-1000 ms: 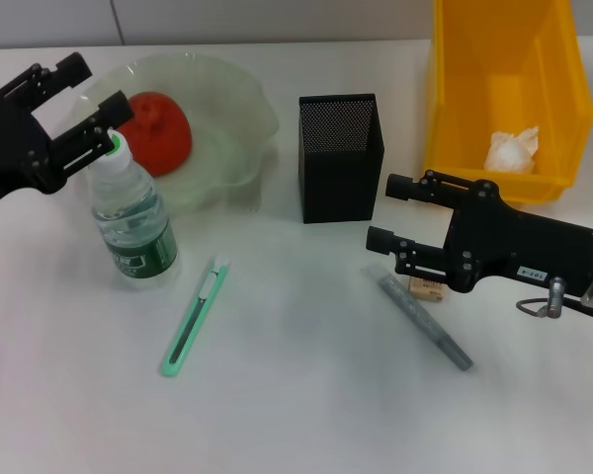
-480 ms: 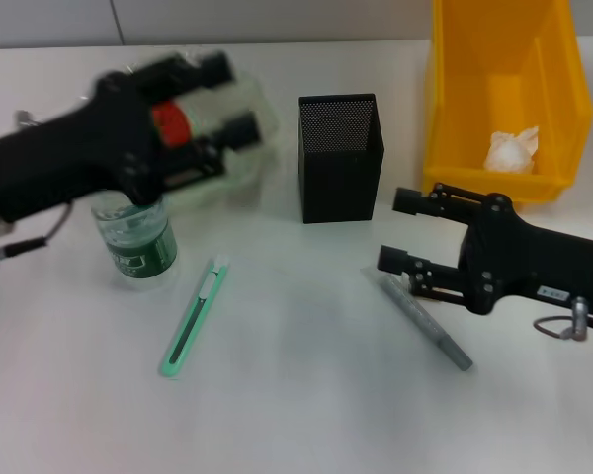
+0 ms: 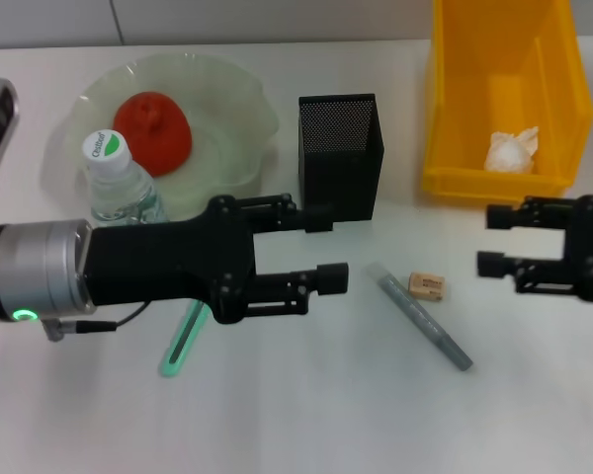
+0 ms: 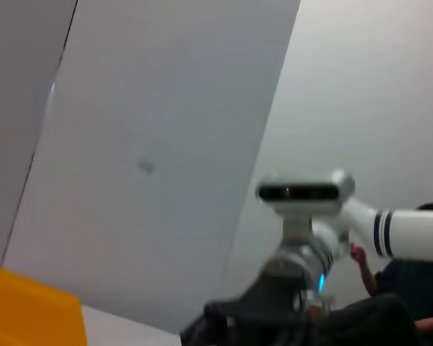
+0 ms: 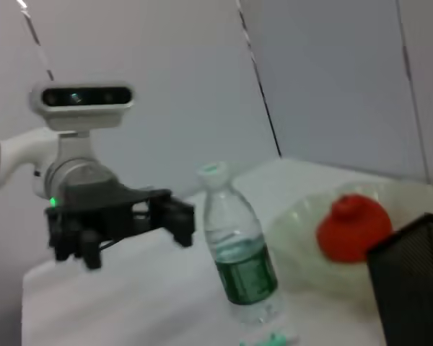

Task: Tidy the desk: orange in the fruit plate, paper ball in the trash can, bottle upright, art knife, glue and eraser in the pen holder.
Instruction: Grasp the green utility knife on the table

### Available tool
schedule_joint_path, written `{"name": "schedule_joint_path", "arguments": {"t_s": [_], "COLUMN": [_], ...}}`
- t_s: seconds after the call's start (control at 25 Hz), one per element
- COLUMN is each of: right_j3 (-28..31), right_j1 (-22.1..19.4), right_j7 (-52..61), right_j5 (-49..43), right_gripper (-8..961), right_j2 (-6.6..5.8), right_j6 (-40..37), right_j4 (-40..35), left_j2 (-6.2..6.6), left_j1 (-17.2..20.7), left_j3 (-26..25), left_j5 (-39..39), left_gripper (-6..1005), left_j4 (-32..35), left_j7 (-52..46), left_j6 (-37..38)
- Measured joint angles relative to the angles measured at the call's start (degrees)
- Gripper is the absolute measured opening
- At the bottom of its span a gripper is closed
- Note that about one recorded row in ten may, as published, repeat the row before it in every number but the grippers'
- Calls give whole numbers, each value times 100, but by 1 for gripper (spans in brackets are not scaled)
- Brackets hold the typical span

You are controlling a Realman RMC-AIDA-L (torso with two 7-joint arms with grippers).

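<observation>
Across the worktop (image 3: pixel 306 415), the left end effector (image 3: pixel 321 245) reaches spread over the knife (image 3: pixel 183 341), beside the upright bottle (image 3: pixel 114 183). Right end effector (image 3: pixel 494 240), also spread, hovers near the eraser (image 3: pixel 427 286) and glue (image 3: pixel 420 316); the orange (image 3: pixel 153 128) sits in the plate (image 3: pixel 237 109).

Lighting the white table (image 3: pixel 306 415) brightly and evenly from overhead. Throwing only pale, soft-edged shadows beneath the left gripper (image 3: pixel 328 245), beside the pen holder (image 3: pixel 341 168) and around the bottle (image 3: pixel 119 202). Glinting faintly along the wavy rim of the glassy fruit plate (image 3: pixel 249 111). Glowing green from a small lamp (image 3: pixel 22 316) on the left arm. Nearly washing out the paper ball (image 3: pixel 512 150) inside the saturated yellow trash can (image 3: pixel 455 109). Leaving the walls in both wrist views flat, grey and dimmer than the desk.
</observation>
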Motion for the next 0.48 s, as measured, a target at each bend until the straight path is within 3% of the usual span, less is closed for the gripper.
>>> {"name": "schedule_joint_path", "arguments": {"t_s": [0.24, 0.48], "right_j3": [349, 342], "right_j1": [369, 985], "right_j7": [1930, 2929], "right_j5": [-905, -1752], "right_gripper": [687, 687], "right_j2": [-37, -174], "right_j6": [-287, -723], "right_j4": [-1423, -1848], "left_j2": [0, -4], "left_j1": [3, 5], "left_j3": [7, 4], "left_j5": [-20, -21], "left_gripper": [684, 684], "left_j4": [-228, -279], "left_j7": [274, 408], "left_j6": [32, 5]}}
